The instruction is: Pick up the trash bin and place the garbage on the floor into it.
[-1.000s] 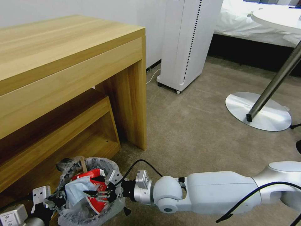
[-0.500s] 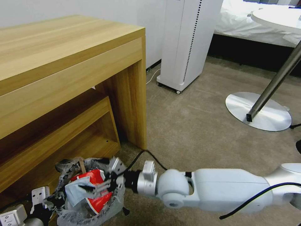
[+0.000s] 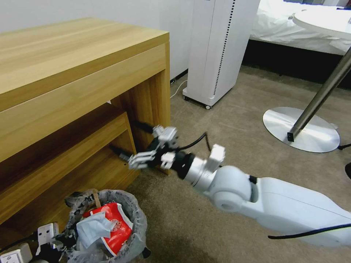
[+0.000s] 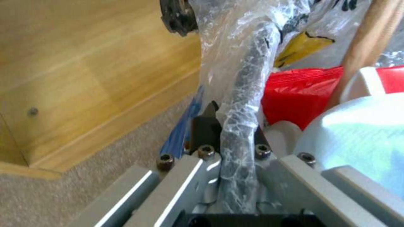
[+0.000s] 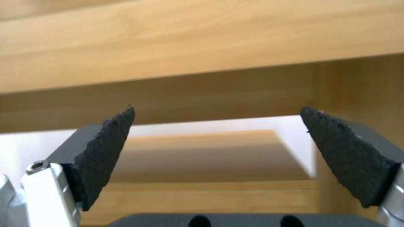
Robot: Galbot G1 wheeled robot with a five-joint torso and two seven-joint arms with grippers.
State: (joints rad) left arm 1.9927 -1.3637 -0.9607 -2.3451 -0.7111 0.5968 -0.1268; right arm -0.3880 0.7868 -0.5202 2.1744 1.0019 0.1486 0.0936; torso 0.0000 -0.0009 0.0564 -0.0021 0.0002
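Our right hand [image 3: 132, 146] has lifted clear of the small round black trash bin [image 3: 135, 219] lined with crinkly translucent white plastic. A second ago it was down inside the bin's mouth, over the litter; now it hangs in the air above and beyond the bin, in front of the light wooden table [image 3: 73, 73] with the open shelf beneath, near its side panel. Its dark textured pads [image 5: 105, 151] stand wide apart with nothing between them, and past them the right wrist view looks into the shelf opening.

The bin sits low on the left, beside the shelf on the beige-tan short-pile carpet floor [image 3: 226, 146], and has sunk slightly. Our left hand [image 4: 229, 142] grips its rim: the two fingers are pinched on the black edge wrapped in the plastic liner. Inside lie a crumpled red wrapper [image 3: 113, 226], a pale blue face mask [image 3: 91, 228] resting on top of it, and a thin wooden stick [image 3: 96, 197] leaning against the far wall.

We judge that the last piece has been dropped in and the right arm is pulling back empty. The stretch of carpet in the head view carries no loose litter, so the collecting looks close to finished here.
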